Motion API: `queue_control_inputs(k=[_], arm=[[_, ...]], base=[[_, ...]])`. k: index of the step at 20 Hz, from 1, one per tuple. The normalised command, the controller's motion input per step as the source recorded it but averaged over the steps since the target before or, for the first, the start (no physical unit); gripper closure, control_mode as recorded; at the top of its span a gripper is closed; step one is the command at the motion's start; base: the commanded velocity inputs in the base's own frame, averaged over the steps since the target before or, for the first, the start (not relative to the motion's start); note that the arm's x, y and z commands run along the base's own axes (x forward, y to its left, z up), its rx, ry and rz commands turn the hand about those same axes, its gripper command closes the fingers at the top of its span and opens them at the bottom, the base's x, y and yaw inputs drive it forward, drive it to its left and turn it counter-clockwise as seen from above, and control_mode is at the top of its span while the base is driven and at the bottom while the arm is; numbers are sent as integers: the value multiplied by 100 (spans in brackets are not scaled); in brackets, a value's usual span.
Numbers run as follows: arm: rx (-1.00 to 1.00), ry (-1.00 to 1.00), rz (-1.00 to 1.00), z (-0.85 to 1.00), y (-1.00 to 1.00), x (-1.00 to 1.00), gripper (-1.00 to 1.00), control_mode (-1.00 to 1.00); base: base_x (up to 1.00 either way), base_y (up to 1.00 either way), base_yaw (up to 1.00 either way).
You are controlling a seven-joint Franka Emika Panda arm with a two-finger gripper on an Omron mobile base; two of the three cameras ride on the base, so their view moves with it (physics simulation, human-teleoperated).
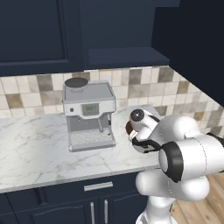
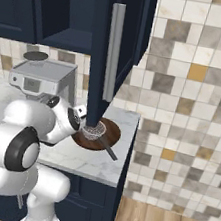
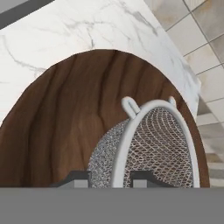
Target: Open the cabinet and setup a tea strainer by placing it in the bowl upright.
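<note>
**Strainer resting in the wooden bowl**

From the left base view we are watching our arm reaching forward over the marble counter. The hand is covering most of the bowl, leaving a sliver of dark brown rim peeking out just beside the wrist. The coffee machine is standing well off to the side of the jaws.

From the right base view we are seeing the gripper hovering above the bowl, with the tea strainer sitting right at the jaws: its mesh cup is in the bowl's middle, and its dark handle is running out across the bowl's near rim. The cabinet door is standing open, edge-on directly above the jaws, its long silver bar handle facing us.

From the hand view we are looking along the finger tips, which are standing apart on either side of the tea strainer, open around its pale rim. Beyond the jaws, the bowl's wood grain is spreading wide beneath the mesh.
</note>
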Motion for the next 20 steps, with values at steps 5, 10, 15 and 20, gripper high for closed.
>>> queue_control_inputs(k=[5, 10, 15, 20], arm=[[1, 0, 2, 0, 10, 18, 100, -100], [0, 0, 1, -26, 0, 14, 100, -100], [-3, 0, 0, -40, 0, 2, 100, -100], [-6, -2, 0, -43, -9, 0, 100, -100]], base=[[0, 0, 0], [0, 0, 0], [0, 0, 0], [0, 0, 0]])
